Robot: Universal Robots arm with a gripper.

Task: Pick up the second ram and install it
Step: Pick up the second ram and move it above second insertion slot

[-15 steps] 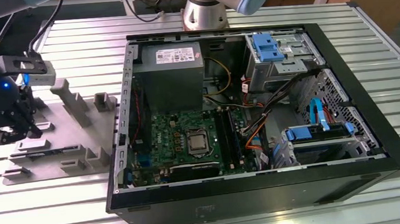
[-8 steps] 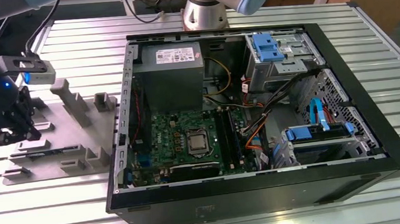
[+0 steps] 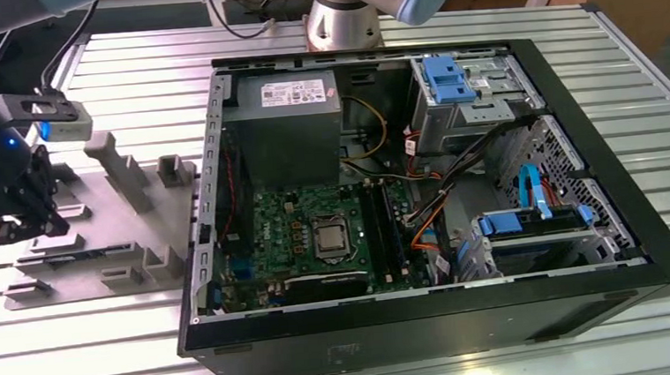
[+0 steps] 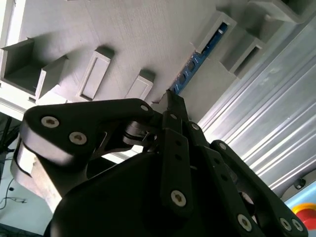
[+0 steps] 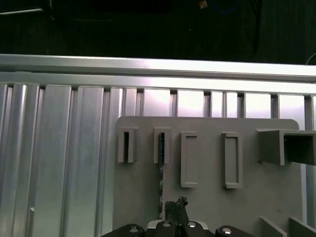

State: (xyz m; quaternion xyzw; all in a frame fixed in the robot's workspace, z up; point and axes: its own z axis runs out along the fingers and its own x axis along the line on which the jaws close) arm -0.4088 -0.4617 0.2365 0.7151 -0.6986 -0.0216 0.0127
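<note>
Your jaws look pinched together with nothing between them; the gripper (image 3: 22, 232) hangs over the grey fixture plate (image 5: 207, 207) at 9 o'clock in the exterior view. The largest holder is the open computer case (image 3: 658, 244), filling the middle out to 3 o'clock. Inside it you have the power supply (image 3: 289, 120) at 12 o'clock, the green motherboard (image 3: 314, 233) below it, and a blue-tabbed drive cage (image 3: 527, 223) at 4 o'clock, with cables (image 3: 431, 207) strung between board and cage. The fixture plate carries the second ram (image 5: 161, 173), standing on edge in a slotted block. In both wrist views the gripper's tip sits just beside the stick's end (image 4: 197, 59); whether they touch, you cannot tell. Upright grey blocks (image 3: 121, 171) and the case's near wall stand between gripper and motherboard. Bare slatted table (image 3: 125, 61) lies open at 11 o'clock.
</note>
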